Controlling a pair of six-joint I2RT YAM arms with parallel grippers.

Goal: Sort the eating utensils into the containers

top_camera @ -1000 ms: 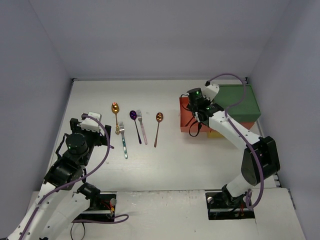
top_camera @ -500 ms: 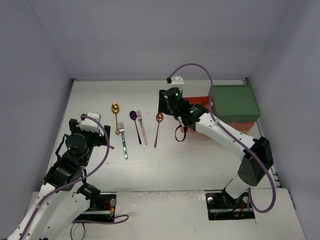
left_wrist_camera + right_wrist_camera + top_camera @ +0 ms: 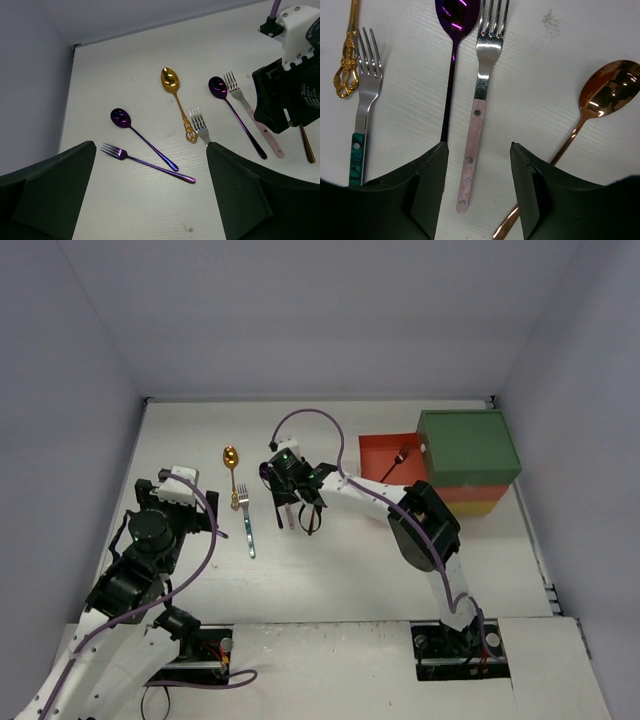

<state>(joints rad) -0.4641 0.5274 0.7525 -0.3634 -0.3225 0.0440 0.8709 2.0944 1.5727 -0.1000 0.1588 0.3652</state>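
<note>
My right gripper (image 3: 296, 508) is open and low over the table, its fingers either side of the handle of a pink-handled fork (image 3: 475, 125). Beside that fork lie a purple spoon (image 3: 456, 15), a teal-handled fork (image 3: 362, 100), a gold spoon (image 3: 232, 465) and a copper spoon (image 3: 610, 95). My left gripper (image 3: 150, 200) is open and empty above a second purple spoon (image 3: 122, 118) and a purple fork (image 3: 145, 162). The containers stand at the right: green box (image 3: 468, 447) on top, the red drawer (image 3: 385, 452) pulled out with a dark utensil (image 3: 399, 456) in it, and the yellow box (image 3: 482, 508) below.
Grey walls enclose the white table on three sides. The right arm (image 3: 380, 500) stretches across the table's middle from its base at the near right. The right gripper's black body (image 3: 287, 95) shows at the right edge of the left wrist view.
My right arm has swung left from the red drawer across the table and now hangs over the pink-handled fork. The left arm has barely moved.
</note>
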